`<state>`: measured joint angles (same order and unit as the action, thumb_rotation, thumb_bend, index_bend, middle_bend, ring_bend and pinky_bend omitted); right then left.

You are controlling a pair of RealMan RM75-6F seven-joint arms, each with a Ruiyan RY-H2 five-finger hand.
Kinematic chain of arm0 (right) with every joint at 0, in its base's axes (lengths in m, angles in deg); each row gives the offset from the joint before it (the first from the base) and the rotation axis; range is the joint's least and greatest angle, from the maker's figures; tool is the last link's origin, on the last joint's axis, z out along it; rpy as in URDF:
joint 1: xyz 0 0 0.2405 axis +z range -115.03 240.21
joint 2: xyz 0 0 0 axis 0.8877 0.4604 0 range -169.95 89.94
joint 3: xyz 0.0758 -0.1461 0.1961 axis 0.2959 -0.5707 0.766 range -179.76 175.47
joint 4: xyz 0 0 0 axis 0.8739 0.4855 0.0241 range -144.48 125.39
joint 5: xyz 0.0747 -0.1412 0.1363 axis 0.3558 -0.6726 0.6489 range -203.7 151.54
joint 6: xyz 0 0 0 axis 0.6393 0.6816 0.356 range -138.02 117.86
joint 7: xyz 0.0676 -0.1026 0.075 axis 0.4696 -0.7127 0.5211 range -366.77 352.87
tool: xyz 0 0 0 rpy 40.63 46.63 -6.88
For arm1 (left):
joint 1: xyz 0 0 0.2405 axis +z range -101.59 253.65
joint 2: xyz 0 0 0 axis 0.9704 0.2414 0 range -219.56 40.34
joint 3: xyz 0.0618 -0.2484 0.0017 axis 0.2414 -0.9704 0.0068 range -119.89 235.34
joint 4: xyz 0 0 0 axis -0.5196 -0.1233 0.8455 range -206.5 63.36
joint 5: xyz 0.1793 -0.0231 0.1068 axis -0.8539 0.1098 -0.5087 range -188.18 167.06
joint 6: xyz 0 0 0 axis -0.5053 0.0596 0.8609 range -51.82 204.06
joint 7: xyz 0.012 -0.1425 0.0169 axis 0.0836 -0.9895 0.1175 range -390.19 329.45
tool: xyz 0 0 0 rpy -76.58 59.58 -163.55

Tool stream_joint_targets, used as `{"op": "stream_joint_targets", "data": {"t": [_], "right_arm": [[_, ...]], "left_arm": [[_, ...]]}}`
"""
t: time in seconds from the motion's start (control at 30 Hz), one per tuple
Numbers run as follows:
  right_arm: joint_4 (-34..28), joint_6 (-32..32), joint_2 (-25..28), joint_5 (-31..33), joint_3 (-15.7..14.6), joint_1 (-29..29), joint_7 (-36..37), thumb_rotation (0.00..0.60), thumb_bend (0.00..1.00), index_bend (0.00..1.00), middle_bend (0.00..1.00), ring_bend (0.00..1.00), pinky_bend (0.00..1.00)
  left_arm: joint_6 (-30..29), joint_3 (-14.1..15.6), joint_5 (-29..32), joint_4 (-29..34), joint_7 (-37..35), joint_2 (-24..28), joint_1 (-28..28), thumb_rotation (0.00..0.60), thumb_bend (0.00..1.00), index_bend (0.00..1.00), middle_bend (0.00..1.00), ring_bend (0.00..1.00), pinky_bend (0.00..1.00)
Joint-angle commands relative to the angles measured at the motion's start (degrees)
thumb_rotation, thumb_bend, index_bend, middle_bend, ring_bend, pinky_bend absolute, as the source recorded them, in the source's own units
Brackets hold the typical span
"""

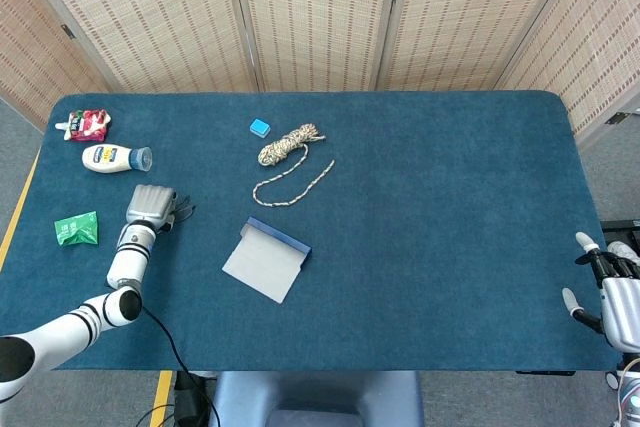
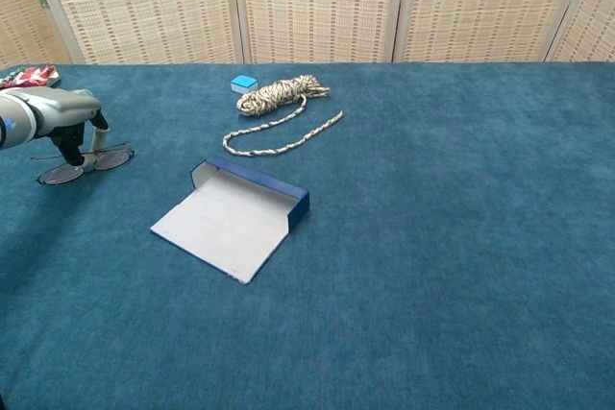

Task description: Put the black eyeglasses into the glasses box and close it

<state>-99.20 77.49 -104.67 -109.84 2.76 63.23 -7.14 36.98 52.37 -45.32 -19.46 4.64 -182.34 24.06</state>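
Note:
The black eyeglasses [image 2: 86, 162] are at the table's left, mostly hidden under my hand in the head view, where only a bit of the eyeglasses [image 1: 183, 212] shows. My left hand [image 2: 50, 114] reaches down over them and pinches the frame near the bridge between thumb and a finger; the left hand [image 1: 150, 204] covers them from above. The glasses box [image 2: 252, 201] lies open to their right, a blue tray with its pale lid flat on the cloth; the box [image 1: 270, 259] holds nothing. My right hand [image 1: 612, 297] hangs off the table's right edge, fingers apart, holding nothing.
A coiled rope [image 1: 290, 147] with a loose tail and a small blue block [image 1: 260, 127] lie behind the box. A mayonnaise bottle [image 1: 112, 158], a red packet [image 1: 88, 125] and a green packet [image 1: 76, 230] sit near the left edge of the blue table [image 1: 450, 227].

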Motion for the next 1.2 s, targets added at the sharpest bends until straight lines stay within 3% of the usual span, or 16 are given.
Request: {"op": "stream_joint_targets", "data": {"t": [0.03, 0.23, 0.67, 0.97, 1.2], "right_arm": [[-0.03, 0.03, -0.02, -0.04, -0.02, -0.01, -0.03, 0.6, 0.33, 0.1, 0.37, 0.29, 0.24], [-0.18, 0.15, 0.08, -0.05, -0.05, -0.09, -0.11, 0.6, 0.33, 0.1, 0.37, 0.29, 0.24], [-0.53, 0.32, 0.23, -0.18, -0.02, -0.07, -0.38, 0.6, 0.33, 0.1, 0.37, 0.29, 0.24], [-1.14, 0.29, 0.24, -0.47, -0.05, 0.12, -1.04, 0.6, 0.33, 0.1, 0.37, 0.29, 0.24], [-1.6, 0.36, 0.2, -0.76, -0.08, 0.26, -1.58, 0.6, 0.33, 0.1, 0.37, 0.29, 0.24]], "left_arm": [[0.12, -0.06, -0.06, 0.07, 0.06, 0.05, 0.15, 0.6, 0.48, 0.56, 1.0, 0.97, 0.84], [0.01, -0.29, -1.03, 0.17, -0.57, 0.06, 0.7, 0.6, 0.48, 0.58, 1.0, 0.97, 0.84], [-3.64, -0.63, -10.36, 5.71, -6.44, 4.13, 3.37, 0.6, 0.49, 0.7, 1.0, 0.99, 0.84], [-11.18, 0.29, -21.37, 17.85, -9.56, 11.09, 6.06, 0.6, 0.49, 0.72, 1.0, 0.99, 0.84], [-18.33, 1.3, -29.82, 29.18, -7.63, 14.85, 7.54, 0.6, 0.49, 0.72, 1.0, 0.99, 0.84]]}}
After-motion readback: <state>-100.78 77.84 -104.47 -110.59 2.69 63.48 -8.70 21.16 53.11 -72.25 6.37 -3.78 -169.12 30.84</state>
